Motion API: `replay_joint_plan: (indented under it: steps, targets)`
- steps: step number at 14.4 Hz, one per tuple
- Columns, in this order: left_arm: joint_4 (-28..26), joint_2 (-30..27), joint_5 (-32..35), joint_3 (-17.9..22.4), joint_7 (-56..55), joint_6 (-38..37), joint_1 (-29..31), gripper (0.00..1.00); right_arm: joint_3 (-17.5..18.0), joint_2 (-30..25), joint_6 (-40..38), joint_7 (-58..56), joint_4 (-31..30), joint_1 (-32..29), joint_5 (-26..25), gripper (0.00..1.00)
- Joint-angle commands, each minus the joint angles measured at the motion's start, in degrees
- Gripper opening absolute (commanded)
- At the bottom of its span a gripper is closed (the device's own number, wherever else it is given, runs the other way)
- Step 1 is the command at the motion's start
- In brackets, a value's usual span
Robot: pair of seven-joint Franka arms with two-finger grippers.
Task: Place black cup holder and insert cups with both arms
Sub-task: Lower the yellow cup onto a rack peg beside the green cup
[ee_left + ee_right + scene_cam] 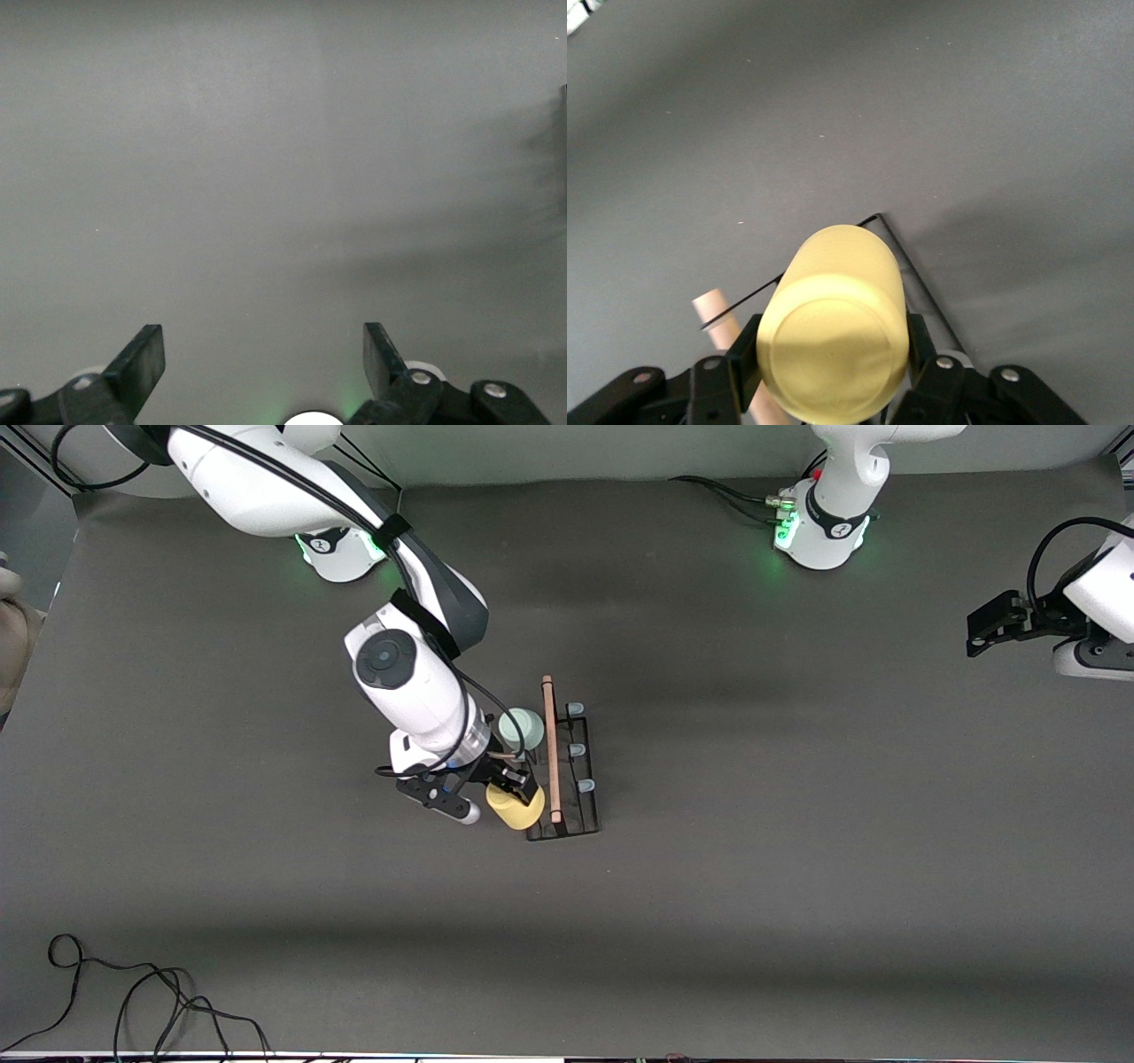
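The black cup holder (580, 815) stands mid-table with its wooden rod handle (550, 748) on top and pale-blue-tipped pegs (578, 750) on the side toward the left arm's end. A pale mint green cup (520, 728) sits on the holder's side toward the right arm's end. My right gripper (516, 790) is shut on the yellow cup (516, 808), which lies tilted over the holder's end nearest the front camera. In the right wrist view the yellow cup (833, 336) fills the gripper (831, 354), with the handle (718, 319) beside it. My left gripper (977, 638) waits open at the table's edge (264, 354). The light blue cup is hidden.
A loose black cable (133, 992) lies on the mat near the front camera toward the right arm's end. More cables (735, 496) run to the left arm's base (824, 536). The dark mat (797, 824) covers the table.
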Motion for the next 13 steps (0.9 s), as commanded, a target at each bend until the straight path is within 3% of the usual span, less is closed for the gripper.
replay_joint_plan:
  steps: [1, 3, 9, 13]
  targets:
    - [-0.3, -0.3, 0.9, 0.0, 0.1, 0.6, -0.3, 1.0, -0.1, 1.0, 0.4, 2.3, 1.4, 0.3, -2.1, 0.63]
    - [-0.3, -0.3, 0.9, 0.0, 0.1, 0.6, -0.2, 1.0, -0.3, 1.0, 0.4, 2.3, 1.5, 0.2, -2.0, 0.95]
    - [-0.3, -0.2, 0.9, 0.0, 0.1, 0.6, -0.3, 1.0, -0.6, -3.2, -3.0, -2.0, 0.9, -1.7, -1.3, 0.99]
    - [-0.3, -0.2, 0.9, 0.0, 0.1, 0.6, -0.3, 1.0, -1.2, -12.7, -11.9, -22.6, -2.7, -8.5, 8.3, 1.0]
